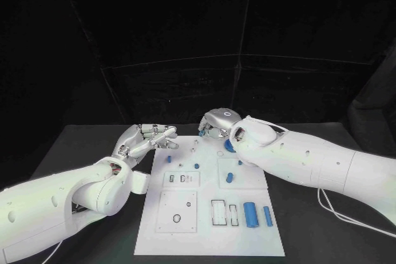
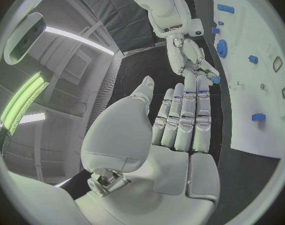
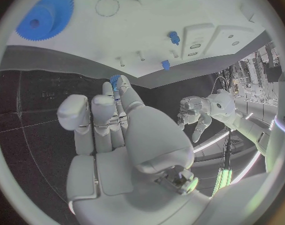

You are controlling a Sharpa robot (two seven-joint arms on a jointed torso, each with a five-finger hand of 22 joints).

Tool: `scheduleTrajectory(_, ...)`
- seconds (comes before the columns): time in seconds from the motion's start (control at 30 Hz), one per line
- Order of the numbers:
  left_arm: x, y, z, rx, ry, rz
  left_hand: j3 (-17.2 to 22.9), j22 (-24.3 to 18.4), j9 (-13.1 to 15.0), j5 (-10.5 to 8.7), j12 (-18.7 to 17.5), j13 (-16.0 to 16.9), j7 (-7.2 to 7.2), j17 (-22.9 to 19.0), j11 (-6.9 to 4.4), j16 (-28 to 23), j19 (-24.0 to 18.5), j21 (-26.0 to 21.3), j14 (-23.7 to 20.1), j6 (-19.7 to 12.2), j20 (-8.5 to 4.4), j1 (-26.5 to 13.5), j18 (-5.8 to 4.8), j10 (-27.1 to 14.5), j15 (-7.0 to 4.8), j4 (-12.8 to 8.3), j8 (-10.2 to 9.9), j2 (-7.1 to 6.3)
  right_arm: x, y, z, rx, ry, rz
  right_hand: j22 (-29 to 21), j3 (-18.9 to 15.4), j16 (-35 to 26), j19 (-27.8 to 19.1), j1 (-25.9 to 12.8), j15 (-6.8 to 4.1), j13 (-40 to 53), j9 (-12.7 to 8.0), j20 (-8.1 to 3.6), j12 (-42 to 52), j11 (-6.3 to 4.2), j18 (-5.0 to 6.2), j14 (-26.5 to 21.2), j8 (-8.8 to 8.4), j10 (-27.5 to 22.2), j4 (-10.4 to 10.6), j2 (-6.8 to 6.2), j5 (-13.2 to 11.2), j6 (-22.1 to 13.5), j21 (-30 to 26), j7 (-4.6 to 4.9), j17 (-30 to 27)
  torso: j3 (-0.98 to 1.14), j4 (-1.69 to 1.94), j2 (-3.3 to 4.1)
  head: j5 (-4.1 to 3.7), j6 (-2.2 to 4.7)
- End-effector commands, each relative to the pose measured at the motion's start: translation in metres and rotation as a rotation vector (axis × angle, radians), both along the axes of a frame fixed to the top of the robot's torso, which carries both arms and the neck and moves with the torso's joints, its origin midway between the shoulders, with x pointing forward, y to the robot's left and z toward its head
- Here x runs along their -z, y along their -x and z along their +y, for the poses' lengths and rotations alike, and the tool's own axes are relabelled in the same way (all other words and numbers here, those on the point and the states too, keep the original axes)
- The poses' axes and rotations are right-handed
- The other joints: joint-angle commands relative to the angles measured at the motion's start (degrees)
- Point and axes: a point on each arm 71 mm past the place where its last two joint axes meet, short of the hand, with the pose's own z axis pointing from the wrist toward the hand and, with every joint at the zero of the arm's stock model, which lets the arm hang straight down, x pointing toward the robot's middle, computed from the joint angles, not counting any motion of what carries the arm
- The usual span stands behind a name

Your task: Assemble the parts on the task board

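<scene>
Pinching of a small blue part (image 3: 115,80) is being observed at the right robot hand (image 1: 218,124) | left robot hand (image 1: 149,139) is being held empty, fingers extended, beside the task board (image 1: 248,235).

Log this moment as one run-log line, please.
left silver hand: open beside white task board | right silver hand: pinching small blue part at board's far edge
</scene>
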Motion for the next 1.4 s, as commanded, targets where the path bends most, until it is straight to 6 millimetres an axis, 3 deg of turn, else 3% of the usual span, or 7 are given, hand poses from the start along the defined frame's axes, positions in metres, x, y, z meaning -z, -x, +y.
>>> scheduleTrajectory(0.03,-0.002,0.0,-0.002,0.014,0.012,-0.007,-0.32,-0.06,-0.06,0.18,-0.22,0.05,0.21,0.06,0.28,-0.22,-0.06,-0.29,-0.51,0.11,0.52,-0.77,0.73,0.0,0.06,0.11,-0.36,-0.02,-0.001,-0.002,0.003,-0.007,0.004,0.005,0.16,0.2,0.37,0.1,-0.42,-0.14,-0.09,0.06,0.17,-0.29,0.22,-1.14,-0.19,-0.22,0.06,0.03,-0.05,-0.11,0.21,0.36,0.11,0.16,-0.09,0.16,0.34,-0.17,-0.04)
scheduleTrajectory(0.17,-0.003,0.001,-0.002,0.014,0.012,-0.008,-0.32,-0.06,-0.06,0.18,-0.22,0.05,0.21,0.06,0.28,-0.22,-0.06,-0.29,-0.51,0.11,0.52,-0.77,0.73,0.0,0.06,0.11,-0.36,-0.02,0.002,-0.004,0.008,-0.012,0.029,0.034,0.25,0.22,0.48,0.1,-0.55,-0.12,-0.1,0.04,0.19,-0.31,0.24,-1.15,-0.16,-0.27,-0.02,0.01,-0.13,-0.12,0.12,0.43,0.12,0.25,-0.1,0.29,0.54,-0.28,0.01)
scheduleTrajectory(1.07,-0.006,-0.001,-0.002,0.019,0.013,-0.013,-0.41,-0.1,-0.05,0.19,-0.26,0.08,0.19,0.17,0.27,-0.26,-0.03,-0.35,-0.52,0.15,0.53,-0.78,0.74,0.02,0.07,0.05,-0.39,-0.02,0.009,-0.008,0.025,-0.02,0.083,0.089,0.31,0.27,0.62,-0.02,-1.08,-0.05,-0.12,0.0,0.25,-0.34,0.33,-1.15,-0.17,-0.39,-0.29,0.05,-0.28,-0.18,-0.15,0.54,0.2,0.26,-0.11,0.23,0.43,0.02,-0.65)
scheduleTrajectory(1.2,-0.006,-0.002,-0.002,0.024,0.014,-0.012,-0.41,-0.1,-0.05,0.19,-0.26,0.08,0.19,0.17,0.27,-0.26,-0.03,-0.35,-0.52,0.15,0.53,-0.78,0.74,0.02,0.07,0.05,-0.39,-0.02,0.01,-0.009,0.025,-0.011,0.095,0.093,0.3,0.29,0.6,-0.08,-1.3,-0.01,-0.12,-0.01,0.29,-0.36,0.37,-1.14,-0.2,-0.43,-0.42,0.08,-0.3,-0.23,-0.27,0.57,0.23,0.17,-0.05,0.43,0.49,0.12,-0.69)
scheduleTrajectory(1.4,-0.006,-0.002,-0.002,0.026,0.014,-0.011,-0.41,-0.1,-0.05,0.19,-0.26,0.08,0.19,0.17,0.27,-0.26,-0.03,-0.35,-0.52,0.15,0.53,-0.78,0.74,0.02,0.07,0.05,-0.39,-0.02,0.01,-0.01,0.025,0.009,0.109,0.083,0.29,0.28,0.62,-0.18,-1.59,0.04,-0.12,-0.03,0.33,-0.37,0.42,-1.13,-0.25,-0.46,-0.64,0.05,-0.47,-0.27,-0.47,0.6,0.28,0.11,-0.12,0.27,0.43,0.25,-0.89)
